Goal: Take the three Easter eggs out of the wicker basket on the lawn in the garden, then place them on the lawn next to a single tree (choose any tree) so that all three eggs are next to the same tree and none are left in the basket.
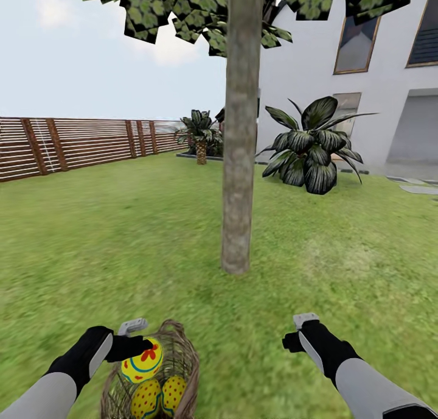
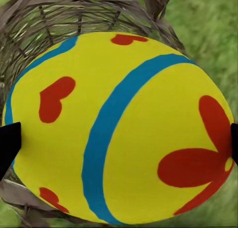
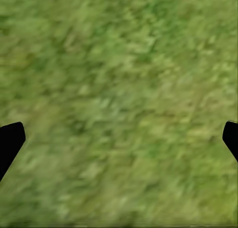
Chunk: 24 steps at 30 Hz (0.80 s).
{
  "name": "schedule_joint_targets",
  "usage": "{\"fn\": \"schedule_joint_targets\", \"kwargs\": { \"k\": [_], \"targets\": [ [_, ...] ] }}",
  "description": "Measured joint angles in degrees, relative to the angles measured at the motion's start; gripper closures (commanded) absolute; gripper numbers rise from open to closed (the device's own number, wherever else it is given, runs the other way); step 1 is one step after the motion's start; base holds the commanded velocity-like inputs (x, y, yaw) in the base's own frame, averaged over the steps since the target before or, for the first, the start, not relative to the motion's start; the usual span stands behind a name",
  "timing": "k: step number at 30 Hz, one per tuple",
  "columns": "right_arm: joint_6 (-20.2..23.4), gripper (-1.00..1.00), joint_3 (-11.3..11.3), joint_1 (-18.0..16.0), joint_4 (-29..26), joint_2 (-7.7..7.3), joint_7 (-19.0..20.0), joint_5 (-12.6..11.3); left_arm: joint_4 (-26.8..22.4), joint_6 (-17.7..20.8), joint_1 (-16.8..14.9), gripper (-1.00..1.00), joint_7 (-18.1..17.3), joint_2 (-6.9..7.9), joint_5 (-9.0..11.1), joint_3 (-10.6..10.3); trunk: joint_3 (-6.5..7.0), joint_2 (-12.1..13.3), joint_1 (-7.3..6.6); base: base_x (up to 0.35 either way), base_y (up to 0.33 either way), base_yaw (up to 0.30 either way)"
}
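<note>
The wicker basket (image 1: 186, 359) stands on the lawn (image 1: 121, 236) at the lower edge of the head view. My left gripper (image 1: 143, 348) is shut on one yellow Easter egg (image 1: 141, 364) at the basket's rim. In the left wrist view that egg (image 2: 124, 89) spans the gap between both black fingertips (image 2: 9, 143), with wicker behind it. Two more eggs (image 1: 146, 401) (image 1: 174, 392) lie lower in the basket. My right gripper (image 1: 298, 331) hangs open over bare grass (image 3: 119, 89), right of the basket. The tree (image 1: 239, 163) rises straight ahead, a short way beyond the basket.
A brown slatted fence (image 1: 73, 142) runs along the left. A short palm (image 1: 201, 137) and a broad-leaved shrub (image 1: 311, 146) stand behind the tree, before the white house (image 1: 304, 59). Grey paving (image 1: 420, 189) lies at the far right. Open grass surrounds the trunk.
</note>
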Motion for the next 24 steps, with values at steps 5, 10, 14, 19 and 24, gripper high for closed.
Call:
{"fn": "schedule_joint_targets", "kwargs": {
  "k": [5,10,14,19,24],
  "targets": [
    [0.0,-1.0,0.0,0.0,0.0,0.0,-0.02,0.0,0.02,0.01,0.0,1.0,-0.01,-0.17,0.03,-0.08,0.9,2.01,-1.1,-0.222,0.267,0.0],
    [0.01,-1.0,0.0,0.0,0.0,0.0,0.01,-0.02,0.01,-0.21,0.0,1.0,0.04,-0.16,-0.04,-0.12,1.8,4.0,-2.22,-0.131,0.176,0.0],
    [0.02,-1.0,0.0,0.0,0.0,0.0,-0.01,0.0,0.01,-0.57,0.0,1.0,0.05,-0.13,-0.02,-0.14,2.51,5.61,-3.1,-0.007,0.011,0.0],
    [0.02,-1.0,0.0,0.0,0.03,0.08,-0.01,0.0,-0.03,-0.71,0.0,1.0,-0.02,-0.12,-0.01,-0.07,3.41,7.62,-4.2,0.0,0.0,0.0],
    [0.01,-1.0,0.0,0.0,0.01,0.09,0.02,0.0,0.0,-0.56,0.0,1.0,-0.06,-0.15,0.03,-0.09,4.31,9.63,-5.28,-0.09,0.062,0.0]
  ]
}}
